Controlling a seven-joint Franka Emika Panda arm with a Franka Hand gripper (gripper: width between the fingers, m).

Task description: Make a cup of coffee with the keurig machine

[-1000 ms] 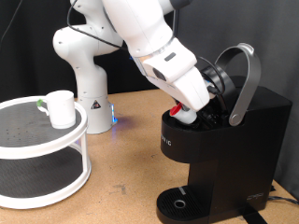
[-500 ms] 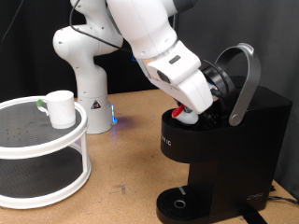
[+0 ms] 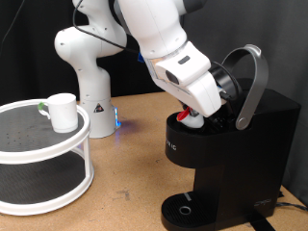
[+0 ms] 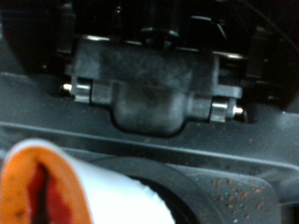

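Keurig machine (image 3: pixel 236 144): lid raised, grey arched handle (image 3: pixel 252 82) standing up over the opening on the exterior view's right. Gripper (image 3: pixel 195 115) and a white pod with red top (image 3: pixel 193 118) fill the pod opening. Drip tray (image 3: pixel 186 209) at base uncovered, open space above it. Cup (image 3: pixel 63 111) on a white round two-tier stand (image 3: pixel 48 154), well apart at the exterior view's left; bare desk (image 3: pixel 130 164) between.

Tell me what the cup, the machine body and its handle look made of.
Cup: glossy white, probably ceramic, going by its thick rim.
Machine body: matte black, likely plastic; no shine.
Handle: smooth grey, with a soft sheen; plastic or painted metal, unclear.
Gripper is at the open pod bay.
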